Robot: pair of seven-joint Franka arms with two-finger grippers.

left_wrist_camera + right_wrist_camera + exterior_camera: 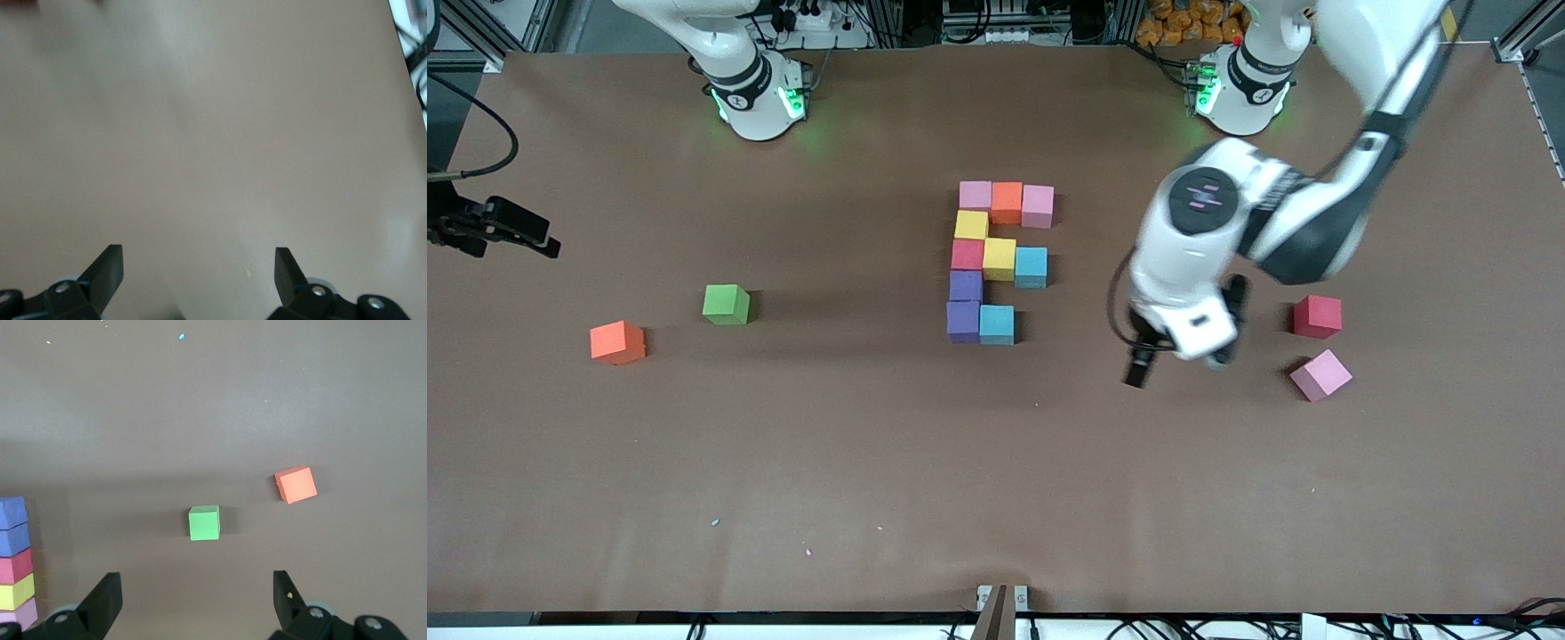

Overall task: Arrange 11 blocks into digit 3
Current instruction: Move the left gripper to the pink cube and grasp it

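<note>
While the left gripper (1183, 360) hangs over bare table (996, 462), its fingers (107, 267) are spread wide with nothing between them. It is over the spot between the block shape in the middle and two loose blocks toward the left arm's end of the table.

Those two loose blocks are a red block (1317, 316) and a pink block (1320, 374). They sit close together but do not touch, and the pink one is nearer to the front camera and turned a bit.

Ten blocks sit packed together in the middle of the table. Farthest from the front camera is a row of pink (975, 195), orange (1007, 202) and pink (1038, 205). Next comes a yellow block (971, 224). After that is a row of red (967, 254), yellow (1000, 258) and cyan (1032, 266). Then comes a purple block (966, 285). Nearest the camera are another purple block (963, 321) and a cyan block (997, 324), side by side.

Toward the right arm's end of the table are a green cube (726, 304) and an orange cube (617, 342), well apart from the shape.

The right gripper (197, 597) waits high above the table, over the spot just beside the green cube. Its fingers (103, 597) are wide apart and hold nothing.
</note>
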